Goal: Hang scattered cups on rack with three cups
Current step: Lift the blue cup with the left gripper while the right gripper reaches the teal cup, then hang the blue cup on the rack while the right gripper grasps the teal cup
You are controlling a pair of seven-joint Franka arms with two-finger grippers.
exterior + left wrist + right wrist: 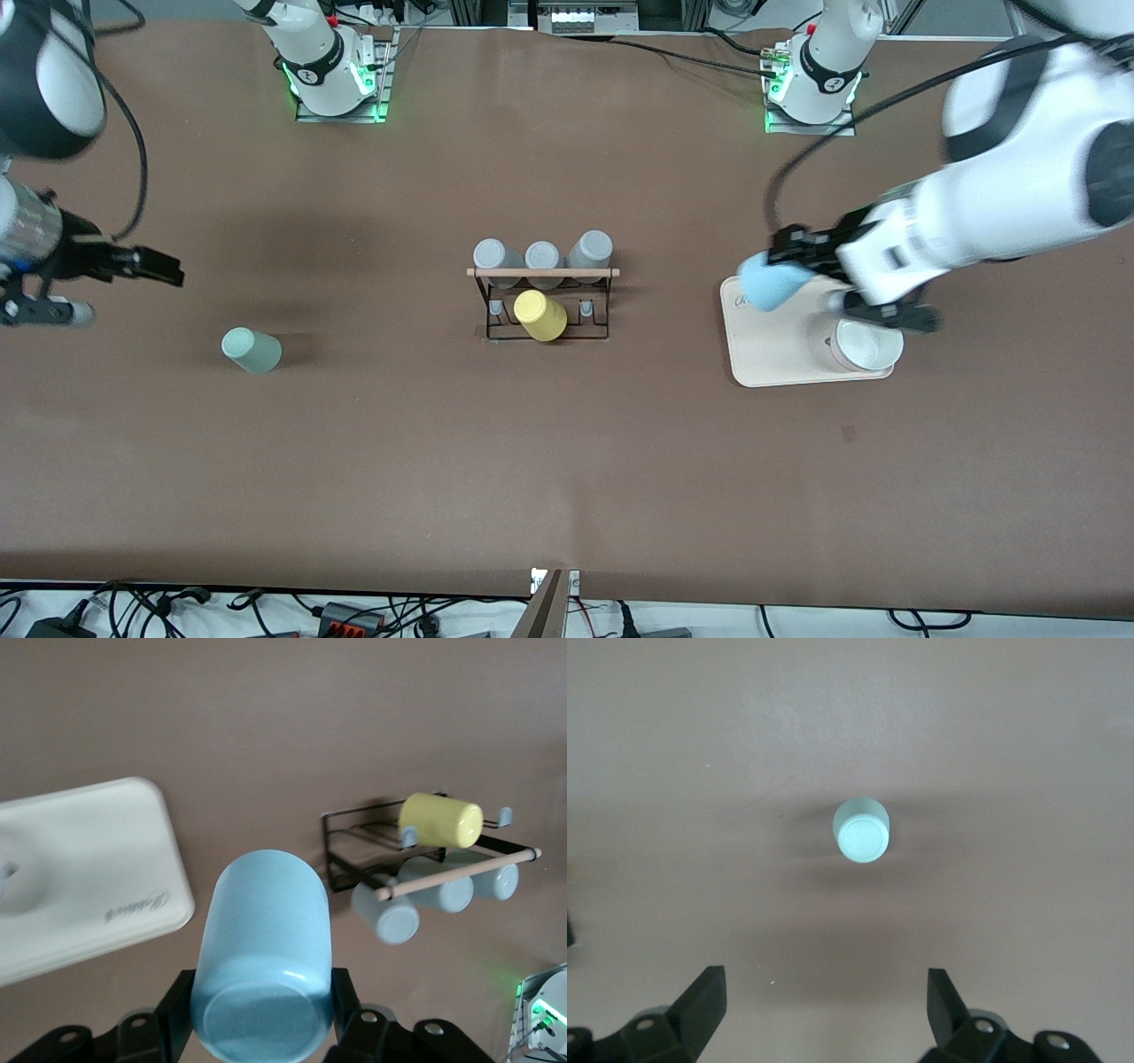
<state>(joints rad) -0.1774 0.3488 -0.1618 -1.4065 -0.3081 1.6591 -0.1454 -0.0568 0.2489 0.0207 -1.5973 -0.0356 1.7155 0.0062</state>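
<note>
Two grippers over the brown table [567, 461]: left gripper [784, 257] jaws grasp the blue cup [772, 282], right gripper [164, 266] jaws spread.

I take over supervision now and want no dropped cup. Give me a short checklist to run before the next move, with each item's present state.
1. Left end effector shut on the blue cup: ok.
2. Blue cup lifted off the cream tray: ok.
3. Rack upright, yellow cup on it with free pegs either side: ok.
4. Three grey cups hung on the rack: ok.
5. Right end effector open over bare table, green cup in its view: ok.
6. Green cup hung: not ok, it stands on the table toward the right arm's end.
</note>
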